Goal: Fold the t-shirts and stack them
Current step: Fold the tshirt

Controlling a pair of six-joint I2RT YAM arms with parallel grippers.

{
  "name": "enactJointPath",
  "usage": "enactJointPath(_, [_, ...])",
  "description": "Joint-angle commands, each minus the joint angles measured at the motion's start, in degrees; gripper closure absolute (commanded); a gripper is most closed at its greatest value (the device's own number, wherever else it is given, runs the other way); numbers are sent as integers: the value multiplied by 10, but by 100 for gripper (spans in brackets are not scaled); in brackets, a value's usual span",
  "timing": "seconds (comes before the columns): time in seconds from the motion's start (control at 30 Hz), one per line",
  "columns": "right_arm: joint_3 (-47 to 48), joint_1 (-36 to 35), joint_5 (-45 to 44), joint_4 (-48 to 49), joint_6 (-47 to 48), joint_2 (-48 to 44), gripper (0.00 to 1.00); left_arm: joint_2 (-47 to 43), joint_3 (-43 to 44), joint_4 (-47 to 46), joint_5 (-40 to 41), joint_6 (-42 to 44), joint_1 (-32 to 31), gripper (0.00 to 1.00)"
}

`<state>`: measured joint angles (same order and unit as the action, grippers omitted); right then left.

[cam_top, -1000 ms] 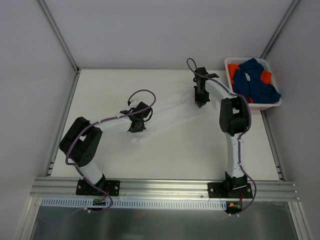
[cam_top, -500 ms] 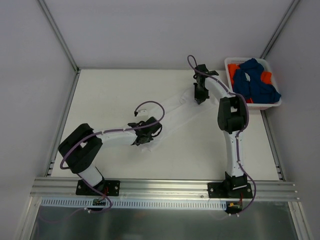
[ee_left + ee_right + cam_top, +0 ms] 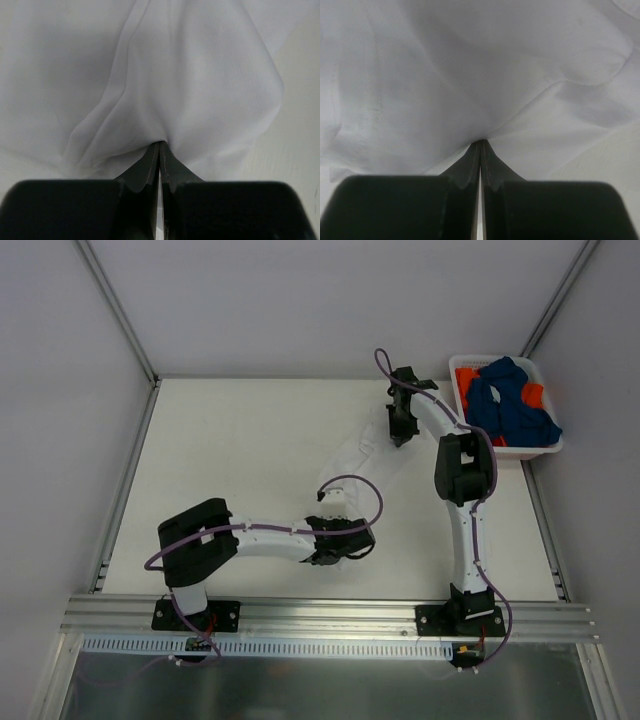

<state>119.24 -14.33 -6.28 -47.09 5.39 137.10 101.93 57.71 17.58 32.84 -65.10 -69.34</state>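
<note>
A white t-shirt (image 3: 362,458), almost the colour of the table, hangs stretched between my two grippers. My left gripper (image 3: 340,540) is near the table's front middle and is shut on one end of it; the left wrist view shows white cloth (image 3: 165,85) pinched at the fingertips (image 3: 160,145). My right gripper (image 3: 398,432) at the back right is shut on the other end, with the cloth (image 3: 470,75) bunched at its tips (image 3: 481,142). Dark blue (image 3: 510,400) and orange (image 3: 466,376) t-shirts lie heaped in the basket.
A white plastic basket (image 3: 545,449) stands at the table's back right corner, close to my right arm (image 3: 462,470). Metal rails run along the front edge (image 3: 330,612) and the sides of the table. Grey walls enclose the back and sides.
My left gripper has swung to the right and toward the front edge, drawing its end of the white t-shirt along. The right gripper has hardly moved.
</note>
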Motion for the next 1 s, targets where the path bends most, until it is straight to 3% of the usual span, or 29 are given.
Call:
enactJointPath(0.0, [13, 4, -18, -31, 30, -13, 99, 48, -2, 97, -82, -35, -41, 100])
enactJointPath(0.53, [73, 35, 53, -42, 22, 28, 94, 34, 53, 157, -108, -75, -135, 100])
enactJointPath(0.97, [129, 49, 145, -42, 5, 70, 92, 114, 202, 169, -108, -22, -167, 100])
